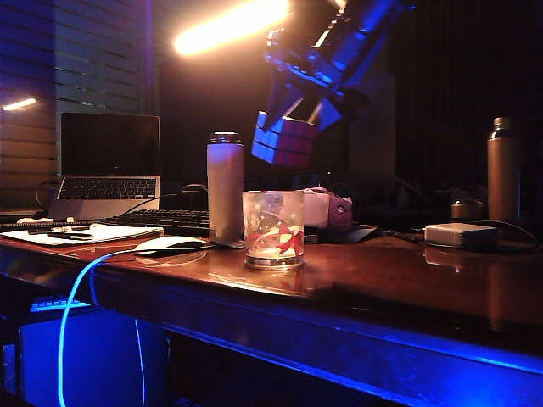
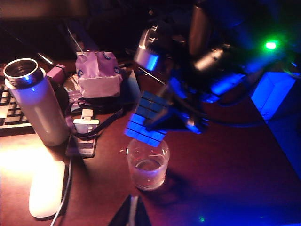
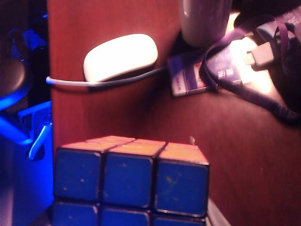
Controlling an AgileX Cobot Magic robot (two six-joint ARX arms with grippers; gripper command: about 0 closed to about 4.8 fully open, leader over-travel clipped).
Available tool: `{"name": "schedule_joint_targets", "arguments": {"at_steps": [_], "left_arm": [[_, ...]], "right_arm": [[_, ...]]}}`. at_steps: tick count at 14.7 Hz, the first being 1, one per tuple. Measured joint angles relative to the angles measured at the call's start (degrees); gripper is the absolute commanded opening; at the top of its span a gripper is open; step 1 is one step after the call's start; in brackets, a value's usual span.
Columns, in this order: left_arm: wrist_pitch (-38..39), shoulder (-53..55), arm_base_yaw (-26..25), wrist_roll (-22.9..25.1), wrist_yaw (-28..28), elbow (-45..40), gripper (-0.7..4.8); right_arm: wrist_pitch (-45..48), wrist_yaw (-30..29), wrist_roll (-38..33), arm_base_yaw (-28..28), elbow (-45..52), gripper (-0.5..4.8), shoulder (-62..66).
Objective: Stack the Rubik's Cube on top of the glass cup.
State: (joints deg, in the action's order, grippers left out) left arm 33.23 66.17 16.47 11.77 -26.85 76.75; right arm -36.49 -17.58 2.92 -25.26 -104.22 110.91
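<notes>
One right gripper (image 1: 293, 114) clamps the square-stickered Rubik's Cube (image 1: 284, 141) above the clear cylindrical glass cup (image 1: 273, 229); left gripper closed and empty.

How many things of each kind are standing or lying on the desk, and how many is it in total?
Bottles: 2, pale bottle and dark bottle
Glass cup: 1
Computer mouse: 1
Laptop: 1
Keyboard: 1
Power adapter: 1
Total: 7 of these kinds, and more things besides
Rubik's Cube not counted: right gripper holds it in the air.

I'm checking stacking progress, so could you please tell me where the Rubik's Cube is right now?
The dark, blue-faced Rubik's Cube hangs tilted in the right gripper, centre of the exterior view, above the clear printed glass cup, right of the pale bottle.
</notes>
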Motion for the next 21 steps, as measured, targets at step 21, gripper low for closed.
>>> {"name": "schedule_joint_targets", "arguments": {"at_steps": [21], "left_arm": [[0.0,0.0,0.0,0.0,0.0,0.0,-0.03]], "right_arm": [[-24.1,8.9,12.5,-4.4,-20.6,1.57,11.7]]}}
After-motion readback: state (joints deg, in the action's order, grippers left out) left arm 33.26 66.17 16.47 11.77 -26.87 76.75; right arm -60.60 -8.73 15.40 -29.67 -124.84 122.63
